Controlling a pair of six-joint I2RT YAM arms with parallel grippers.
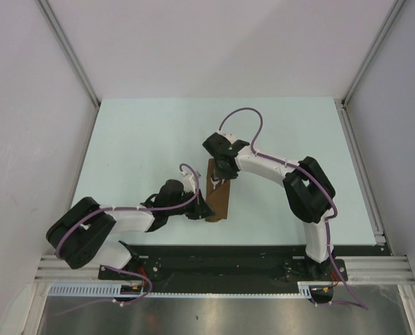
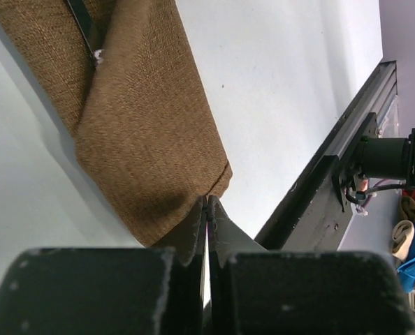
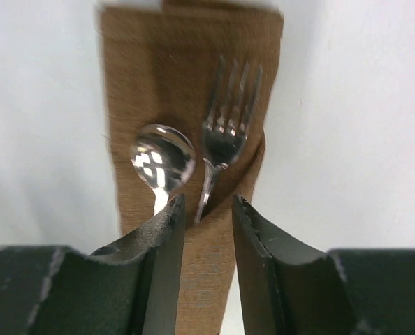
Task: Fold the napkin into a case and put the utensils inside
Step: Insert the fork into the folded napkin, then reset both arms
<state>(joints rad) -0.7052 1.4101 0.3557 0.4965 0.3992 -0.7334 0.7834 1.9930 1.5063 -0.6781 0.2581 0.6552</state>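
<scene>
At the centre of the table (image 1: 137, 139) the folded napkin (image 1: 218, 201) pockets spoon (image 3: 162, 159) and fork (image 3: 228, 129); with the left gripper (image 2: 207, 209) shut at its six o'clock corner, the right gripper (image 3: 207, 209), narrowly parted at twelve, may snag them when lifting.

The spoon (image 3: 162, 159) and fork (image 3: 226, 129) stick out of the folded napkin (image 3: 141, 70).

The handles of the silver metal spoon (image 3: 162, 159) and silver metal fork (image 3: 228, 118) drop out of sight in the fold of the brown woven cloth napkin (image 3: 186, 84), low in the right wrist frame; the napkin's top edge there is blurred. The left wrist frame cuts it off at the upper left. From above, the black right hand (image 1: 222, 176) covers its upper end, the cutlery too small to tell.
</scene>
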